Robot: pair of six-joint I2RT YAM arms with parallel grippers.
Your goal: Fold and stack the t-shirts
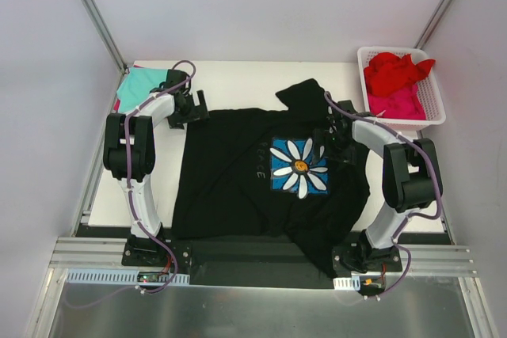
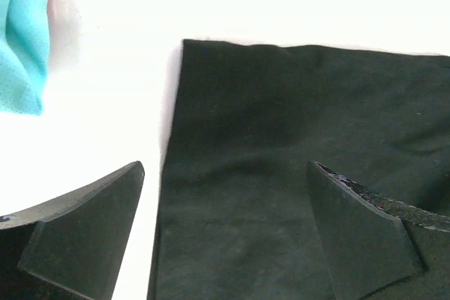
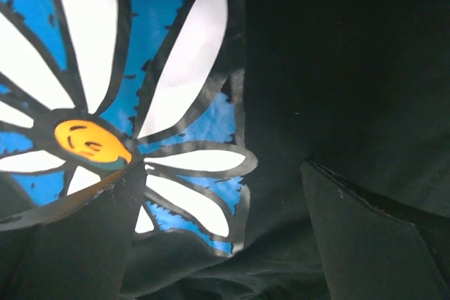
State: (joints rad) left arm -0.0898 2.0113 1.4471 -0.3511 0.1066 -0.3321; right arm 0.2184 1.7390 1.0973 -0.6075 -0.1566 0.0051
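Observation:
A large black t-shirt [image 1: 238,172] lies spread over the middle of the white table, its white-and-blue flower print [image 1: 299,165] facing up. My left gripper [image 1: 192,108] hovers open over the shirt's far left corner [image 2: 239,124], one finger [image 2: 84,237] over bare table. My right gripper [image 1: 333,136] is open just right of the print, above the black cloth [image 3: 337,82] beside the flower [image 3: 176,96]. Nothing is held. A teal t-shirt [image 1: 141,85] lies at the far left corner. Red [image 1: 394,70] and pink [image 1: 400,104] t-shirts fill the basket.
A white slotted plastic basket [image 1: 434,108] stands at the far right of the table. The black shirt's lower right part hangs over the table's near edge [image 1: 317,247] by the right arm's base. Grey walls enclose the table.

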